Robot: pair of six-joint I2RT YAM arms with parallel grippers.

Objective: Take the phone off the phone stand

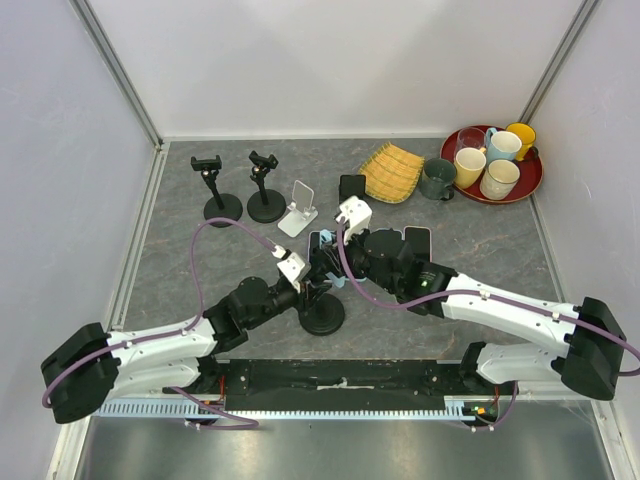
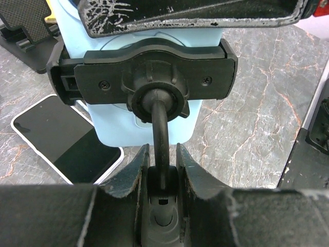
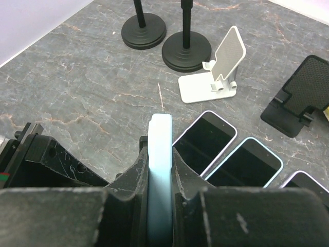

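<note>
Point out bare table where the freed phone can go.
Free: the left strip between the wall and the two black stands; the right patch between the red tray and the right arm. Crowded: the middle, around the gripped stand, flat phones and white stand.

Pale blue phone, black phone stand, grey marbled table, white folding stand

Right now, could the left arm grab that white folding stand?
Probably not yet: the left gripper is shut on the black stand's stem, and the blue phone and right gripper sit in its way.
</note>
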